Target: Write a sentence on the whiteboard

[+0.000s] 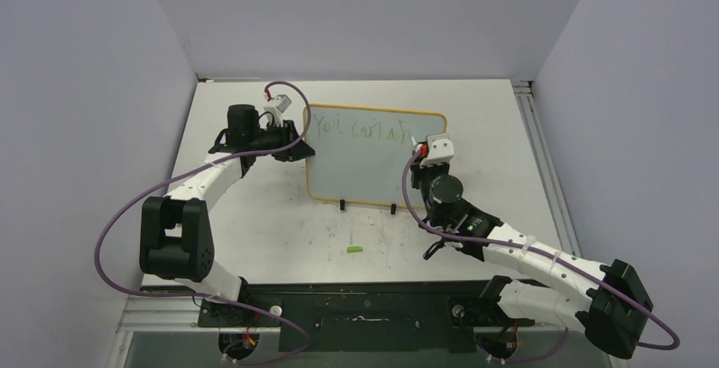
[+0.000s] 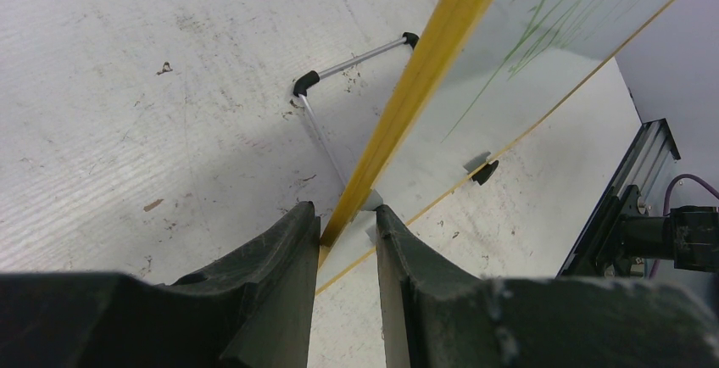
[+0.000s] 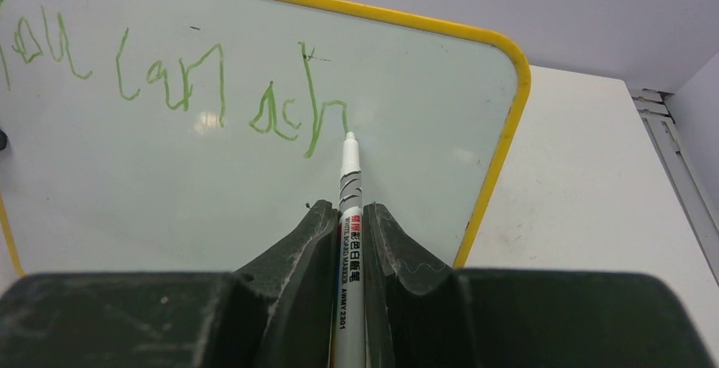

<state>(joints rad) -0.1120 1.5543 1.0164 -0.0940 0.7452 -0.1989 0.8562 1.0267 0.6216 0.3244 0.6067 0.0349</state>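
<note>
The whiteboard (image 1: 365, 169) stands tilted at mid-table, with a yellow frame and two black clip feet (image 1: 342, 205). The sentence (image 1: 356, 129) is green handwriting on its top line, reading about "You can ach" in the right wrist view (image 3: 169, 75). My left gripper (image 1: 301, 149) is shut on the board's left edge; the yellow frame (image 2: 424, 71) runs between its fingers (image 2: 348, 215). My right gripper (image 1: 424, 154) is shut on a white marker (image 3: 348, 181). The marker's tip rests on the board (image 3: 254, 173) at the end of the last green stroke.
A small green marker cap (image 1: 354, 250) lies on the table in front of the board. A thin wire stand (image 2: 339, 67) props the board from behind. A metal rail (image 1: 530, 122) runs along the table's right edge, with walls on three sides.
</note>
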